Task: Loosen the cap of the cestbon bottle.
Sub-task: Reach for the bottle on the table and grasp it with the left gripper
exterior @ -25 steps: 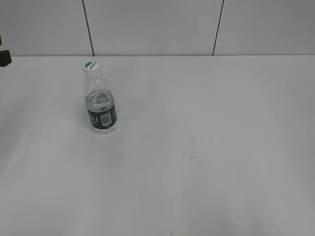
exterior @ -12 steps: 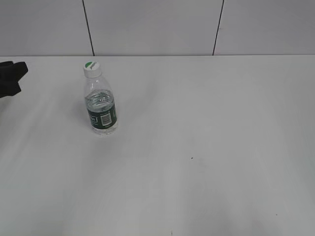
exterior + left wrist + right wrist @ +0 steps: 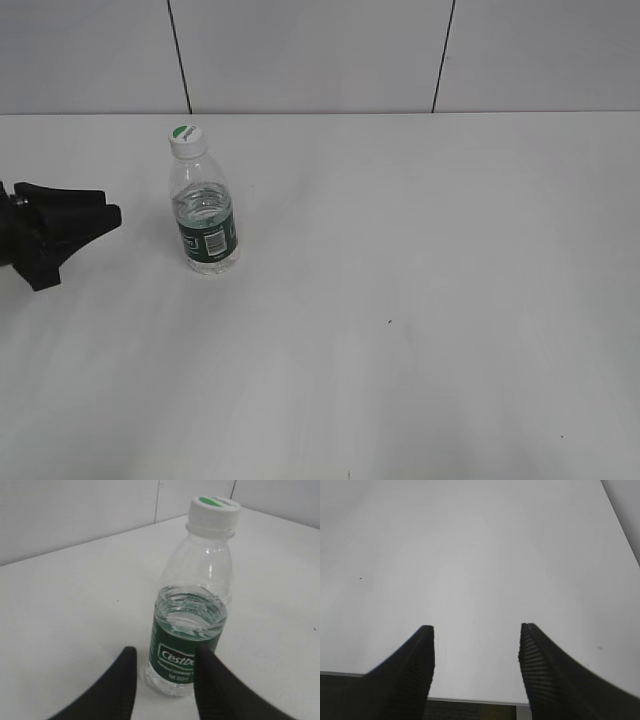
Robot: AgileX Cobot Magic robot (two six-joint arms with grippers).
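The cestbon bottle (image 3: pixel 206 222) stands upright on the white table at the left, clear with a dark green label band. Its cap (image 3: pixel 186 135), white with a green patch, sits on the neck. My left gripper (image 3: pixel 95 225) is at the left edge, pointing at the bottle's lower body with a gap between them. In the left wrist view the bottle (image 3: pixel 189 639) and cap (image 3: pixel 214 510) rise just beyond the open left gripper (image 3: pixel 165 655), and the right fingertip (image 3: pixel 206 666) overlaps the label. My right gripper (image 3: pixel 476 629) is open with nothing between its fingers.
The white table (image 3: pixel 420 300) stretches right of the bottle, with a grey panelled wall (image 3: pixel 310 55) behind it. The right wrist view shows the table's near edge (image 3: pixel 470 700) just under the right gripper's fingers.
My left gripper has come in from the left edge and moved right and lower, toward the bottle. The bottle has not moved.
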